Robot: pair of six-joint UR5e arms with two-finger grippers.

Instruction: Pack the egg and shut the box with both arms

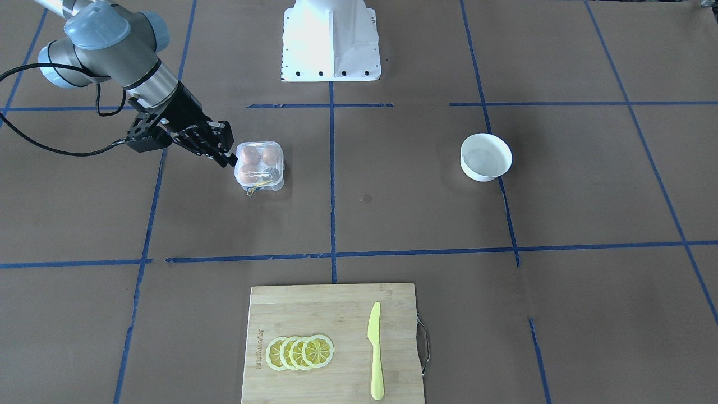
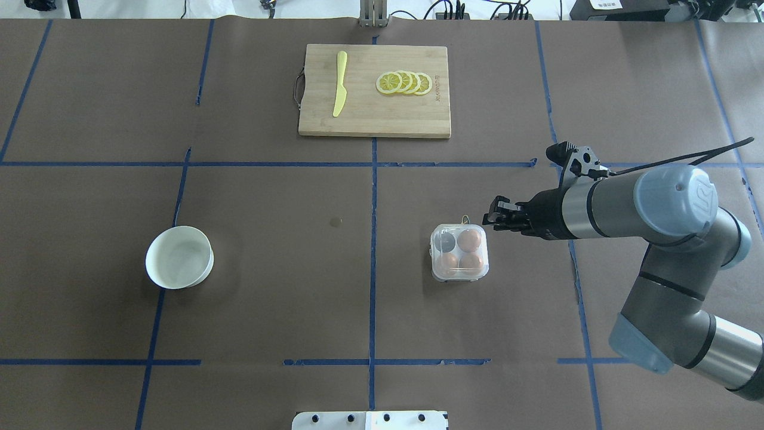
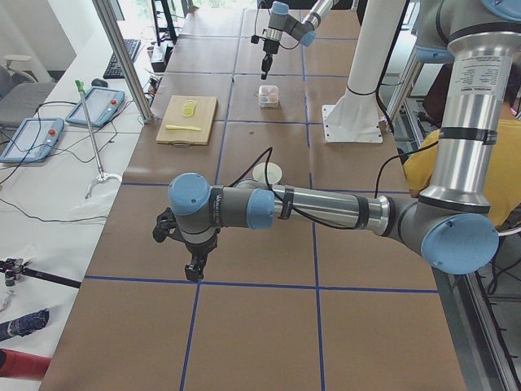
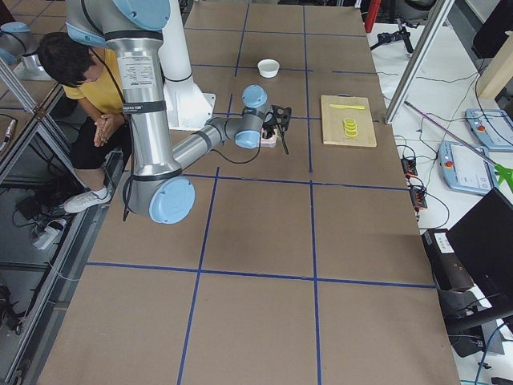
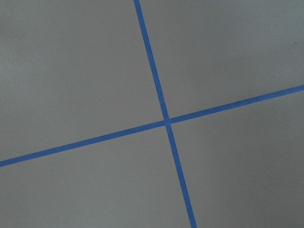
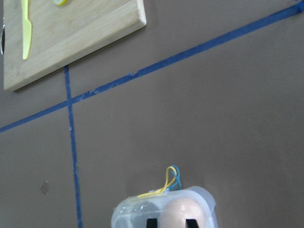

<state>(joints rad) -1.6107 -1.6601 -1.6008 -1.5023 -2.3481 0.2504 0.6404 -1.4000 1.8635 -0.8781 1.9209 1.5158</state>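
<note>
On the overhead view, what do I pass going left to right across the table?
white bowl → yellow knife → lemon slices → box → right tool

One clear plastic box (image 2: 460,278) holds three brown eggs (image 2: 470,239); its fourth cell looks dark, and whether anything sits in it is hard to tell. One white bowl (image 2: 179,258). One wooden cutting board (image 2: 370,113) carries four lemon slices (image 2: 389,82) and one yellow knife (image 2: 339,83). Two robot arms, a right arm (image 2: 603,206) and a left arm (image 3: 309,208), share one white pedestal (image 1: 331,39). One person (image 4: 84,88) sits beside the table.
</note>
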